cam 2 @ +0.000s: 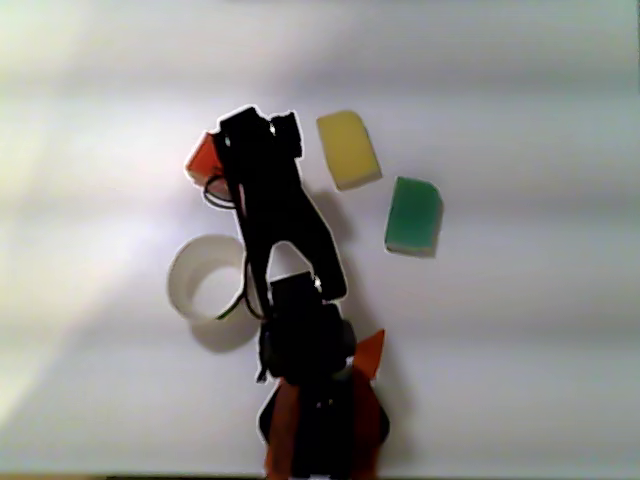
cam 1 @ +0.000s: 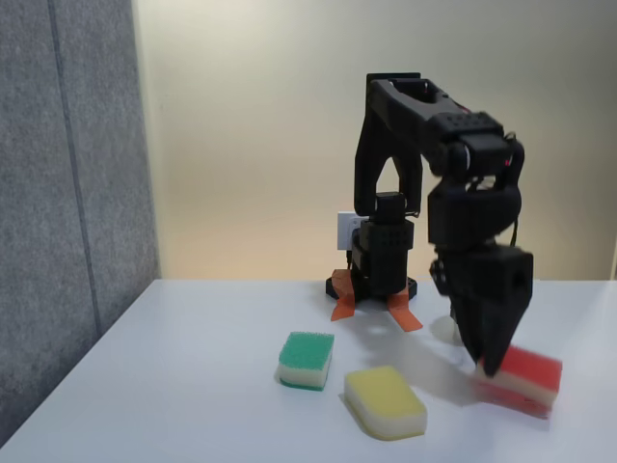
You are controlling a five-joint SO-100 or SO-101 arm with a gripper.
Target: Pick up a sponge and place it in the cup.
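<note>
While the gripper (cam 1: pixel 490 365) sits down on the near end of the sponge (cam 1: pixel 525 377) — whether its fingers have clamped cannot be told — the sponge rests on the table (cam 1: pixel 193 386), well apart from the cup (cam 2: pixel 205 280); lift and drop remain.

pincer (cam 1: pixel 492 365) down at red sponge's (cam 1: pixel 525 376) left end | green sponge (cam 1: pixel 307 360) | yellow sponge (cam 1: pixel 386 400)

Sponge (cam 1: pixel 525 376): red top, white mid, thin red base; flat on table, front right in fixed view. Cup (cam 2: pixel 200 280): white rim, upright, nearby, apart from sponge.
</note>
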